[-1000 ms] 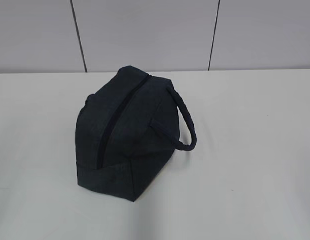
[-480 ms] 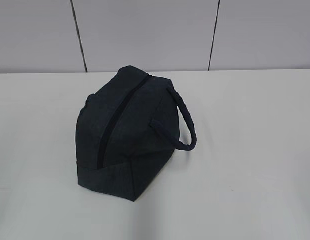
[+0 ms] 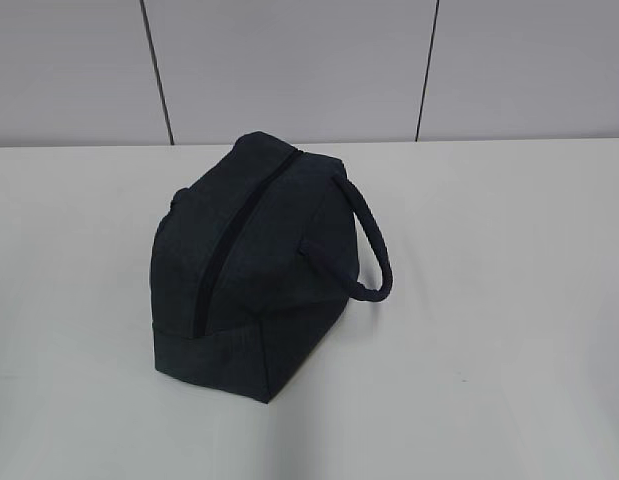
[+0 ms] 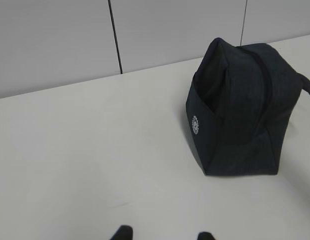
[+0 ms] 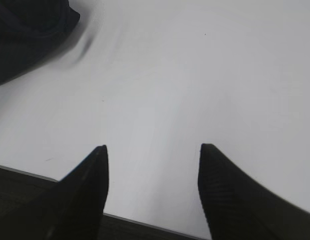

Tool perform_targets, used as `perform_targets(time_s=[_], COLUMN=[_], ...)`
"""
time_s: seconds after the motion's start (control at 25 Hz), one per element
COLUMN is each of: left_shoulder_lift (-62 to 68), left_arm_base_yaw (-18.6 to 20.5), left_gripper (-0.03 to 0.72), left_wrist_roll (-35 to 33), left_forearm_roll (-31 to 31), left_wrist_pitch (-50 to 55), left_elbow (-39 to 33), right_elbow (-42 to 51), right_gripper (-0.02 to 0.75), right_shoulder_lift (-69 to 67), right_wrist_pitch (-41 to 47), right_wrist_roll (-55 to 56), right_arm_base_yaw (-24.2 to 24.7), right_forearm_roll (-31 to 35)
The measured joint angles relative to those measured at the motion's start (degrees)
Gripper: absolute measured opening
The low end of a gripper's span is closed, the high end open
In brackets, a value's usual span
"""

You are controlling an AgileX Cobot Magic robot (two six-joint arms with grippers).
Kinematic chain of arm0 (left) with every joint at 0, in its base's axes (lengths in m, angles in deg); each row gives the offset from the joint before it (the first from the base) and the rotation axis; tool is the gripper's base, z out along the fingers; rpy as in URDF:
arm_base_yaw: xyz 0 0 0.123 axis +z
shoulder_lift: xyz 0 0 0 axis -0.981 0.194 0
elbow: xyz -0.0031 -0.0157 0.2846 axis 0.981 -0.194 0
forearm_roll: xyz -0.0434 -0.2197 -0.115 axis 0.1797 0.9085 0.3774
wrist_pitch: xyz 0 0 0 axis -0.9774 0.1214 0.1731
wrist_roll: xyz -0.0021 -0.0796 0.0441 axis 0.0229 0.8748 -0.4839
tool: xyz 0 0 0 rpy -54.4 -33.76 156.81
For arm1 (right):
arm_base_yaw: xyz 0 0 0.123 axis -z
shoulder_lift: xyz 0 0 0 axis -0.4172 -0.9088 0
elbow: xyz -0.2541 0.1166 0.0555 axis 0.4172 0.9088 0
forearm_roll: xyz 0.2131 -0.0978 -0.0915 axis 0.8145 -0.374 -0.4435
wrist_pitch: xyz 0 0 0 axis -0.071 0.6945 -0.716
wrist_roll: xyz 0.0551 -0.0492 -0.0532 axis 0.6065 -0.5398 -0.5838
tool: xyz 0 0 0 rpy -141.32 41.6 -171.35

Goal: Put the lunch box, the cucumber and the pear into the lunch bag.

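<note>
The dark navy lunch bag [image 3: 251, 264] stands on the white table [image 3: 509, 300], its zipper closed along the top and its loop handle [image 3: 374, 250] hanging to the right. It also shows in the left wrist view [image 4: 240, 110], at the upper right, and a corner of it in the right wrist view [image 5: 24, 30]. The lunch box, cucumber and pear are out of view. My left gripper [image 4: 162, 234] is open and empty, well short of the bag. My right gripper [image 5: 153, 148] is open and empty over the table's near edge. Neither gripper shows in the exterior view.
A grey panelled wall [image 3: 289, 70] runs behind the table. The table's front edge [image 5: 144, 224] shows under the right gripper. The bag has a small white round logo [image 4: 195, 124] on its end face.
</note>
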Motion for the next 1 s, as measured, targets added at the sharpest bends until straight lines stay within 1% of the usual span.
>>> perform_targets(time_s=[0.6, 0.72, 0.88, 1.0], left_shoulder_lift=[0.0, 0.0, 0.0, 0.0], left_arm_base_yaw=[0.3, 2.7, 8.1, 11.0], left_gripper=[0.241, 0.241, 0.241, 0.241], left_wrist_roll=[0.0, 0.0, 0.0, 0.0], left_forearm_roll=[0.0, 0.0, 0.0, 0.0], left_wrist_pitch=[0.0, 0.0, 0.0, 0.0], left_elbow=[0.0, 0.0, 0.0, 0.0], right_elbow=[0.0, 0.0, 0.0, 0.0], right_gripper=[0.443, 0.443, 0.443, 0.443], right_shoulder_lift=[0.0, 0.0, 0.0, 0.0], right_wrist_pitch=[0.0, 0.0, 0.0, 0.0], right_wrist_roll=[0.0, 0.0, 0.0, 0.0], right_arm_base_yaw=[0.0, 1.8, 7.7, 12.3], right_forearm_roll=[0.0, 0.0, -0.1, -0.1])
